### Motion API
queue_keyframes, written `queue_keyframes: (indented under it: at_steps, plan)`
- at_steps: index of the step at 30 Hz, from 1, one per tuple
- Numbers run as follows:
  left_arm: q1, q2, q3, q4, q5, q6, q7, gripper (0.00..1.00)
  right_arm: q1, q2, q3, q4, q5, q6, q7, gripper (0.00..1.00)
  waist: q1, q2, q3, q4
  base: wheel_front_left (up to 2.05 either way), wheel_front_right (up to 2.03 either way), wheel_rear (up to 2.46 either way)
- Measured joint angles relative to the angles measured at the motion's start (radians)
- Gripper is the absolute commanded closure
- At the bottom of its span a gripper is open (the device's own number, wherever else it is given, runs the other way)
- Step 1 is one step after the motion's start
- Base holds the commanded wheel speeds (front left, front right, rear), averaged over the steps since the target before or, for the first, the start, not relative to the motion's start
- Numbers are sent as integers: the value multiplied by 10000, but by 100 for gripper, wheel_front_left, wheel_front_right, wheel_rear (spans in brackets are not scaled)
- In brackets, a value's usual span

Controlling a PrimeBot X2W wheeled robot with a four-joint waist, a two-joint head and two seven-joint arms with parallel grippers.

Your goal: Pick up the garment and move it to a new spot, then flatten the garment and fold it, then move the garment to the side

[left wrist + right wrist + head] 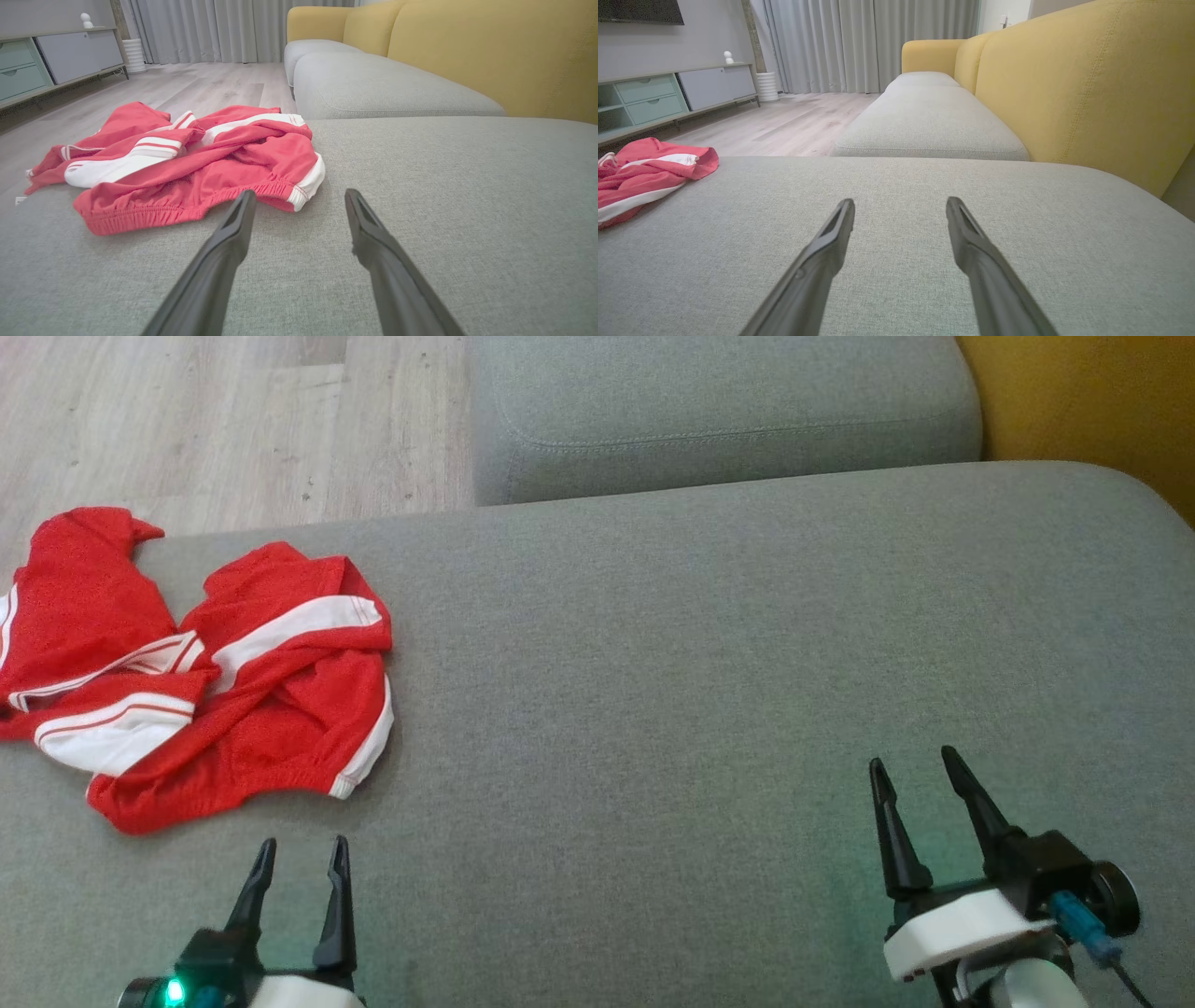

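Head view: crumpled red mesh garment with white stripes [280,709] lies in a loose heap on the far-left part of the grey woven sofa seat cushion [709,653], its far edge at or near the cushion's rim; judge it light, limp and a little slick; it will sag and trail from any single pinch, and nothing in it can break; layers overlap, so a deep bite may catch more than one ply.

Left wrist view: gathered elastic band [154,217] runs along the near edge, ending by a white-trimmed corner [308,179]; you would do best to pinch that band or corner, where the cloth looks thickest and stands slightly off the cushion; a grip on the flat mesh middle looks likelier to slip.

Left hand [303,845] hovers just short of the garment's near edge, fingers apart and empty, pointing toward it; in its own view the white-trimmed corner sits just beyond the fingertips, between them.

Right hand [913,761] is well apart from the garment, over bare cushion to the right, fingers apart and empty; from its wrist view the garment shows far to the left; expect the left hand to make first contact.
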Motion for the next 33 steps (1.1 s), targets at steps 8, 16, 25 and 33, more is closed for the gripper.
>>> queue_keyframes:
  at_steps: [8, 16, 25, 33]
  plan:
    - [1, -56, 100, 92, 305, -17, -88, 0, 7, -2, 4, 107, -205, 0, -63, 0, 0, 0, -15, -30, 0, 0, 0]
    - [1, -167, 334, 253, 274, -92, -88, 0, 10, -2, -81, 167, 163, 0, -63, 0, 0, 0, -13, -23, 0, 0, 0]
    - [-2, -211, 357, 291, 276, -104, -88, 0, 11, -2, -123, 176, 163, 0, -63, 0, 0, 0, 18, 108, 0, 0, 0]
    - [-20, -259, 320, 339, 293, -192, -88, 0, 355, -6, -79, 163, 163, 0, -65, 0, 0, 0, -39, 1124, 0, 0, 0]
